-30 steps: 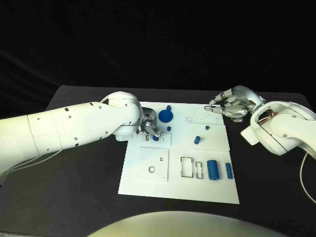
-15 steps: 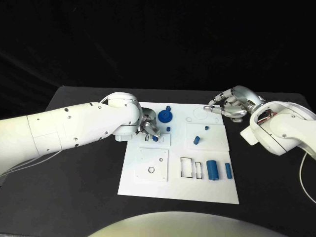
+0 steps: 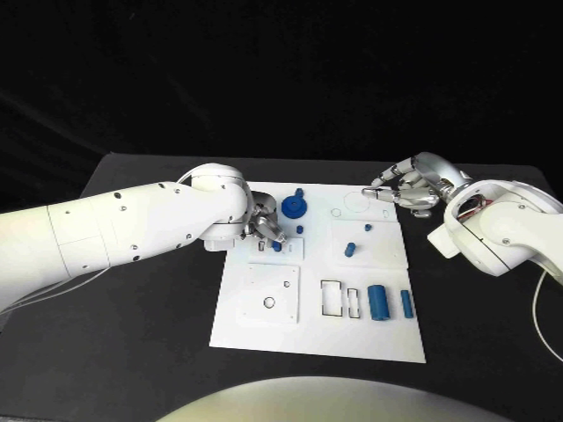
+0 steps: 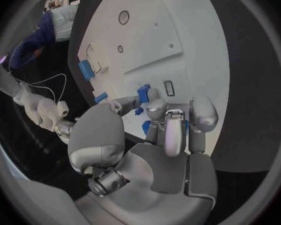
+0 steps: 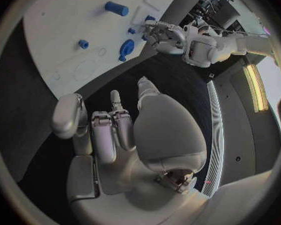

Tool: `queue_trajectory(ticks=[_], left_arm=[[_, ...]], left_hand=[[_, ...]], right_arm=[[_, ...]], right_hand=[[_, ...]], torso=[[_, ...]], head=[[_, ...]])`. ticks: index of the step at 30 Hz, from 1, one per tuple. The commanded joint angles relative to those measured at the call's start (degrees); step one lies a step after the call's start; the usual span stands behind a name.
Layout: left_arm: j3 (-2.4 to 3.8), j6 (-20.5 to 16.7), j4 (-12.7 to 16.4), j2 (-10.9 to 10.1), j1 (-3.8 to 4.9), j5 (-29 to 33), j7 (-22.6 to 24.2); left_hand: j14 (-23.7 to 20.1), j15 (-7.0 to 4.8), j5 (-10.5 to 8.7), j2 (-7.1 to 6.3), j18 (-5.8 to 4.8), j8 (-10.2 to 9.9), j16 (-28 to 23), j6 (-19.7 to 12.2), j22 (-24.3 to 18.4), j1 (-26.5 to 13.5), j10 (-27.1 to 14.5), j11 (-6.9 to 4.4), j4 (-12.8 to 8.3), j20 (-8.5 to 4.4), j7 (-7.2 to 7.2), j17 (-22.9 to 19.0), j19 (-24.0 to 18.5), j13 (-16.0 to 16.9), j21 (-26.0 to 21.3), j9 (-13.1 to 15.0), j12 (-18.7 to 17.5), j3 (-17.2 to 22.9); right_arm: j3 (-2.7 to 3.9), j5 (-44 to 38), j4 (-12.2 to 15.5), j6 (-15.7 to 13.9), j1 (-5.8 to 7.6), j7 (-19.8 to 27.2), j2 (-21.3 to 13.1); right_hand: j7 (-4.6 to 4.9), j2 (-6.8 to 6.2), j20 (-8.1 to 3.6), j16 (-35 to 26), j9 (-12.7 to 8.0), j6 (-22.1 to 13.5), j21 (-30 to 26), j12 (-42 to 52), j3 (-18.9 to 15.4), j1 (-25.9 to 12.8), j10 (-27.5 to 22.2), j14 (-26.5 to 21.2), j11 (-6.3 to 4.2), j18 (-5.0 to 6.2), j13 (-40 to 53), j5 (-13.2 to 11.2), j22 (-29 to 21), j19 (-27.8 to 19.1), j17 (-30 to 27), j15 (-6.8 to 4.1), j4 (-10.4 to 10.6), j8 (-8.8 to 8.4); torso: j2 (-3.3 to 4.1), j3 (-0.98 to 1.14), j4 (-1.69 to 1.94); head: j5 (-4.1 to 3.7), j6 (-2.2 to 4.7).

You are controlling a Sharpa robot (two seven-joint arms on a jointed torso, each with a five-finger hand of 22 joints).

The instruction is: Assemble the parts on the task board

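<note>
The white task board [image 3: 269,277] lies in the middle of the black table. My left hand [image 3: 261,230] hovers over the board's far left part and pinches a small blue part [image 4: 143,91] between thumb and a finger, just above a narrow slot [image 4: 169,88]. A round blue part [image 3: 295,207] stands just beyond that hand. My right hand [image 3: 408,189] stays off the board beside its far right corner and holds nothing; its fingers [image 5: 114,127] are apart from the thumb. Two blue cylinders [image 3: 379,301] lie at the board's near right.
Smaller blue parts [image 3: 350,249] lie mid-board, with rectangular slots [image 3: 333,297] and a round hole [image 3: 270,302] nearer me. My left arm [image 3: 117,229] crosses the table's left side. Bare black table [image 3: 485,334] surrounds the board.
</note>
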Motion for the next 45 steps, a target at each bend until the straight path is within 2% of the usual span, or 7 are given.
queue_trajectory(ticks=[1, 18, 33, 37, 39, 45], left_arm=[[-0.33, 2.05, -0.03, 0.27, -0.44, 0.71, -0.23], [-0.34, 2.48, 0.03, 0.20, -0.47, 0.70, -0.26], [-0.23, 1.49, 1.38, -0.64, -0.65, 0.30, -0.21], [0.04, 1.10, 1.96, -1.17, -0.65, 0.06, -0.20], [0.39, 0.73, 2.54, -1.74, -0.64, -0.16, -0.20], [2.12, -0.16, 4.00, -3.13, -0.43, -0.31, -0.20]], left_hand=[[4.91, -0.34, -0.16, 0.02, -0.62, -0.38, 0.21, 0.12, -0.05, -0.56, -0.15, -0.03, 0.37, -0.13, 0.44, 10.89, 0.33, -0.07, -0.36, -0.06, 0.25, -0.88], [4.91, -0.32, -0.21, -0.07, -0.62, -0.68, 0.20, 0.34, -0.03, -0.37, -0.17, 0.00, 2.05, -0.11, 0.46, 10.88, 0.39, -0.07, -0.42, -0.06, 0.36, -4.54], [4.92, -0.32, -0.20, -0.02, -0.63, -0.69, 0.21, 0.40, 0.00, -0.27, -0.14, -0.01, 2.25, -0.11, 0.44, 10.92, 0.41, -0.03, -0.41, -0.05, 0.41, -4.97], [4.92, -0.32, -0.19, -0.01, -0.62, -0.69, 0.21, 0.42, -0.06, -0.21, -0.12, -0.02, 2.27, -0.11, 0.42, 10.92, 0.38, 0.00, -0.44, -0.05, 0.43, -5.07], [4.92, -0.32, -0.19, -0.01, -0.61, -0.69, 0.21, 0.44, -0.07, -0.17, -0.16, -0.02, 2.30, -0.11, 0.42, 10.92, 0.38, -0.10, -0.45, -0.04, 0.38, -5.16], [4.92, -0.34, -0.19, -0.05, -0.58, -0.72, 0.21, 0.46, -0.21, -0.08, -0.15, -0.03, 2.50, -0.12, 0.42, 10.93, 0.32, -0.11, -0.51, -0.04, 0.39, -5.60]], right_arm=[[0.00, -0.49, 0.04, 0.73, -0.05, 0.33, 0.03], [0.00, -0.56, -0.07, 0.83, -0.14, 0.46, 0.06], [0.00, -0.69, -0.12, 0.90, -0.27, 0.54, 0.07], [0.00, -0.69, -0.13, 0.86, -0.30, 0.57, 0.06], [0.00, -0.70, -0.21, 0.81, -0.32, 0.60, 0.07], [0.00, -0.70, -0.67, 0.67, -0.38, 0.70, 0.16]], right_hand=[[-0.02, 0.04, 0.02, -0.18, 0.05, -0.50, -0.35, -0.19, -0.21, -0.38, 1.17, 5.13, 0.00, 1.03, 9.07, -0.13, -0.05, -0.34, 11.23, 0.14, 0.00, 0.24], [-0.03, 0.11, 0.01, -0.24, 0.08, -0.55, -0.46, -0.22, -0.55, -0.72, 1.15, 5.09, -0.01, 1.05, 9.05, -0.13, -0.12, -0.38, 11.07, 0.14, 0.01, 0.35], [-0.03, 0.16, 0.01, -0.22, 0.09, -0.57, -0.38, -0.17, -0.66, -0.85, 1.19, 5.11, -0.02, 1.02, 9.09, -0.13, -0.02, -0.33, 11.15, 0.14, 0.02, 0.40], [-0.04, 0.25, 0.01, -0.23, 0.11, -0.58, -0.41, -0.17, -0.78, -0.99, 1.19, 5.10, -0.02, 1.03, 9.09, -0.12, -0.03, -0.33, 11.11, 0.13, 0.02, 0.45], [-0.04, 0.32, 0.01, -0.24, 0.12, -0.60, -0.52, -0.17, -0.91, -1.15, 1.19, 5.10, -0.02, 1.05, 9.09, -0.12, -0.12, -0.37, 11.09, 0.13, 0.03, 0.49], [-0.04, 0.43, 0.00, -0.23, 0.14, -0.65, -0.54, -0.18, -1.10, -1.38, 1.19, 5.11, -0.02, 1.05, 9.08, -0.12, -0.11, -0.36, 11.14, 0.12, 0.02, 0.55]], torso=[[-0.01, 0.00, -0.01], [-0.04, -0.01, 0.00], [-0.04, 0.01, 0.00], [-0.05, -0.01, 0.02], [-0.06, -0.01, 0.04], [-0.22, 0.03, 0.05]], head=[[0.01, -0.03], [0.05, -0.08], [0.12, 0.05], [0.10, 0.15], [0.09, 0.33], [0.17, 0.76]])
